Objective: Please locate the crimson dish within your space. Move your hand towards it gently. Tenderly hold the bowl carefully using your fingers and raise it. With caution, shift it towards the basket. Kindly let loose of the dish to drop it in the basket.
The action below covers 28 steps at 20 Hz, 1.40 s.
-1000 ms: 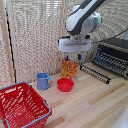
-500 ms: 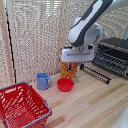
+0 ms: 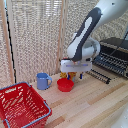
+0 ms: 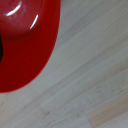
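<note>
Lowered end effector (image 3: 74, 76) hovers over glossy red bowl (image 3: 65, 85).

Wrist cam: red bowl (image 4: 25, 42) filled most of one side of the frame — glossy plastic, with a couple of bright white glare streaks near its rim. Its curved edge ran diagonally across the shot. The rest was pale wood tabletop (image 4: 92, 75) with fine grain lines and plank seams running at a slant. A small dark sliver sat at the frame edge over the bowl — the tip of one of my fingers. Only that tip of my fingers was visible in this shot.
</note>
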Available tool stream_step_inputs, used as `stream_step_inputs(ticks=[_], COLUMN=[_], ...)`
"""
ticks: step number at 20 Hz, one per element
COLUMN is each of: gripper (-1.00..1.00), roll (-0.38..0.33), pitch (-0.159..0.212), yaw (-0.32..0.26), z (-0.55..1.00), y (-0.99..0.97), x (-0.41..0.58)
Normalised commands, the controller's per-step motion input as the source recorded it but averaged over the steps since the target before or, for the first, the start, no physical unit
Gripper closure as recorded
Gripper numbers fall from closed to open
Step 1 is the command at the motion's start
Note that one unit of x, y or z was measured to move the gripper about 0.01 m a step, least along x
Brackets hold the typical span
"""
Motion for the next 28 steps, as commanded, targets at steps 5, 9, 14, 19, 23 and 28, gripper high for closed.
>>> stream_step_inputs(ticks=[5, 9, 14, 19, 23, 28], gripper=[1.00, 1.00, 1.00, 1.00, 1.00, 1.00], roll=[-0.071, -0.054, -0.057, -0.055, -0.046, -0.003], pitch=[0.016, 0.000, 0.000, 0.000, 0.000, 0.000], yaw=[0.000, 0.000, 0.000, 0.009, 0.008, 0.006], z=[-0.38, -0.32, -0.28, -0.18, -0.08, 0.00], y=[0.02, 0.03, 0.05, 0.05, 0.08, 0.01], x=[-0.170, -0.145, -0.134, -0.125, -0.071, -0.068])
